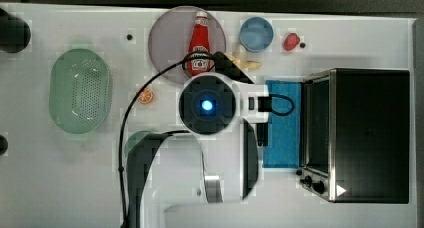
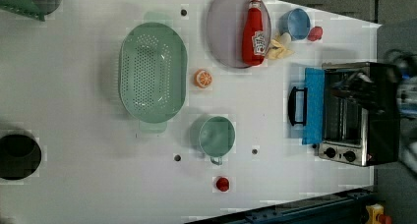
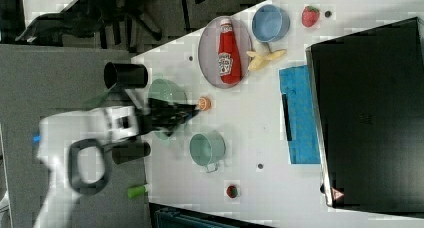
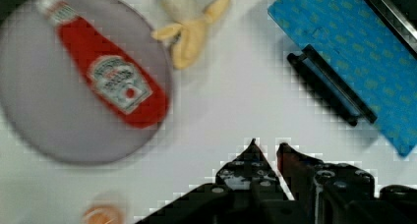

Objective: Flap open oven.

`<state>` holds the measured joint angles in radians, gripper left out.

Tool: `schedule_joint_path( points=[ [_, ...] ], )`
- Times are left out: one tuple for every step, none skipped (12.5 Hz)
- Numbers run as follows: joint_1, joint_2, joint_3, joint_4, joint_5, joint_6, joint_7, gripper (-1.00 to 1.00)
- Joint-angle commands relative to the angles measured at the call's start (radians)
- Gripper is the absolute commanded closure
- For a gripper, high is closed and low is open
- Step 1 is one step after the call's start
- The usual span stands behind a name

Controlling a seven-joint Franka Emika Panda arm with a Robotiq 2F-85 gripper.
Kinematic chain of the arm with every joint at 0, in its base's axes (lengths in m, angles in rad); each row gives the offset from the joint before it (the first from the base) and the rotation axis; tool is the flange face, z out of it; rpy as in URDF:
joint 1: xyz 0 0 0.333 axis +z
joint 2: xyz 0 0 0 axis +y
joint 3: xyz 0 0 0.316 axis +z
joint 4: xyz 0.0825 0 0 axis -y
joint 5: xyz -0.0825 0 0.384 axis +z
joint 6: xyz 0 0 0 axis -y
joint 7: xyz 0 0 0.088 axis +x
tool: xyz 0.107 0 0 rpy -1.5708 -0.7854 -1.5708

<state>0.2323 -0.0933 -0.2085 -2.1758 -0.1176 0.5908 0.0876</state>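
Note:
The black oven [image 1: 370, 133] stands at the top view's right, silver front frame facing left. Its blue-tinted flap door [image 1: 282, 138] lies folded down flat on the table, dark interior exposed. In the left view the door's black handle [image 2: 296, 106] points away from the oven [image 2: 364, 113]. In the wrist view my gripper [image 4: 268, 145] is shut with nothing between its fingertips, hovering over bare table a short way from the handle [image 4: 332, 86] and the door [image 4: 354, 42]. My arm's wrist [image 1: 207, 105] sits just left of the door in the top view.
Close by are a grey plate [image 1: 167, 43] with a ketchup bottle [image 1: 200, 48], a banana peel [image 4: 192, 30] and a blue bowl [image 1: 256, 34]. A green colander [image 1: 80, 90], an orange slice [image 1: 145, 95] and a green cup [image 2: 216, 136] lie further off.

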Motion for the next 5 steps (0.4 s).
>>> schedule_joint_path(
  points=[
    [-0.012,-0.043,-0.016,0.043,0.064,-0.131,0.049,0.65],
    [-0.012,-0.068,-0.017,0.072,0.068,-0.188,0.053,0.65],
    [-0.012,-0.085,-0.018,0.106,0.068,-0.243,0.053,0.65],
    [-0.012,-0.094,-0.020,0.147,0.068,-0.289,0.053,0.65],
    [-0.012,-0.095,-0.025,0.193,0.068,-0.341,0.053,0.65]
  ],
)
